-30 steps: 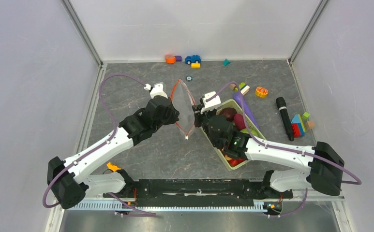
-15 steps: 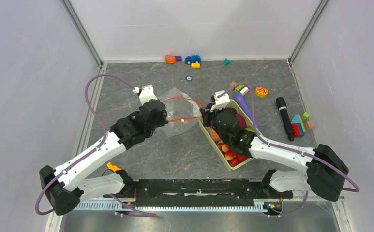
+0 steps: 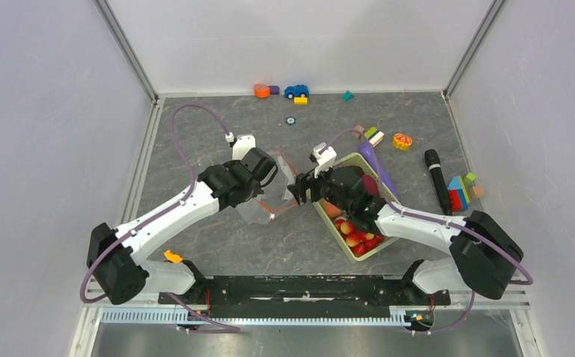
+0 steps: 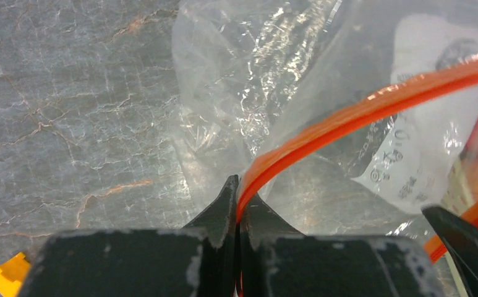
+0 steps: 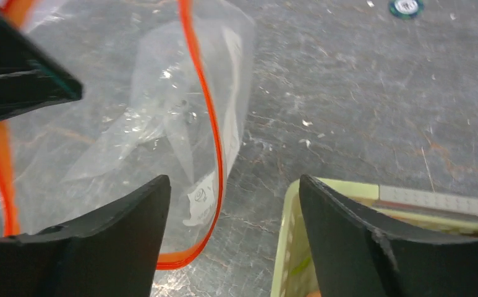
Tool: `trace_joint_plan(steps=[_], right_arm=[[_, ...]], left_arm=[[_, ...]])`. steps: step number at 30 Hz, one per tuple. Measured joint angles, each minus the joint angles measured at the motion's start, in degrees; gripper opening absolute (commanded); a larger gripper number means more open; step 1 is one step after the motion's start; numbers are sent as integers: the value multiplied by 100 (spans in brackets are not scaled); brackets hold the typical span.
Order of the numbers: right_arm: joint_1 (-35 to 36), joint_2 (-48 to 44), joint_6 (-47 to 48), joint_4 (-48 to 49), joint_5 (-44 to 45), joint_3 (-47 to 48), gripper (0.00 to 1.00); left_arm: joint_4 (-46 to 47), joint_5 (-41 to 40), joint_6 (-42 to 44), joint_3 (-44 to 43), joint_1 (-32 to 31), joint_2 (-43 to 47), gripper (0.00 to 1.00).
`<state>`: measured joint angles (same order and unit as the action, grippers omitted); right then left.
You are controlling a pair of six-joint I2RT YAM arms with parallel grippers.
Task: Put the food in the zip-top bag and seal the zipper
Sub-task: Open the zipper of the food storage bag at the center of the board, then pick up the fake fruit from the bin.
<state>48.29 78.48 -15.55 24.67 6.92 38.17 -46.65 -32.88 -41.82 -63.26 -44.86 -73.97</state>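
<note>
- We note the left pincer (image 4: 237, 201) clamped shut on the zipper (image 4: 372, 102) of the zip-top bag (image 4: 255, 74). The orange strip runs out from between its tips.
- The bag sits crumpled about mid-bench, between the two arms.
- The right pincer (image 5: 233, 185) stands wide open with nothing between its jaws. It is just beside the bag's mouth and the rim of the green basket (image 5: 285, 247).
- The food (image 3: 355, 238) lies in that basket, toward the right edge of the bench (image 3: 217, 126). We see none in the bag.
- Risk: with one hold only, the mouth may sag shut, and dropped food would roll off the film.
- Risk: the strip is thin and slick, so a tug from the right side could pull it free.
- Risk: the right pincer could close on both lips at once, or snag the basket rim and tip it.
- We cannot find the slider tab.
</note>
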Motion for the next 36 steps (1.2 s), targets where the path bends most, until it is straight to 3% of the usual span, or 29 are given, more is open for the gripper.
trace_joint_plan(steps=[1,9,14,20,25,29,36], right_arm=[[-2,-57,87,-2,-208,0,98],[-7,-1338,586,-273,-868,-20,98],[-138,-2094,472,-1609,-87,111,98],[-490,-2684,-168,-4022,1392,195,98],[-529,-2806,-634,-5617,1565,332,98],[-529,-2780,-997,-6205,1357,332,95],[-529,-2846,-1766,-6330,1263,-160,88]], left_arm=[[-39,-2,-4,0,0,-37,2],[35,55,-2,-20,7,-85,2],[225,55,59,-22,7,-85,2],[490,201,256,-55,11,-87,2],[688,382,363,-55,11,-90,2],[804,516,396,-55,11,-122,2],[973,780,319,-26,11,-214,2]])
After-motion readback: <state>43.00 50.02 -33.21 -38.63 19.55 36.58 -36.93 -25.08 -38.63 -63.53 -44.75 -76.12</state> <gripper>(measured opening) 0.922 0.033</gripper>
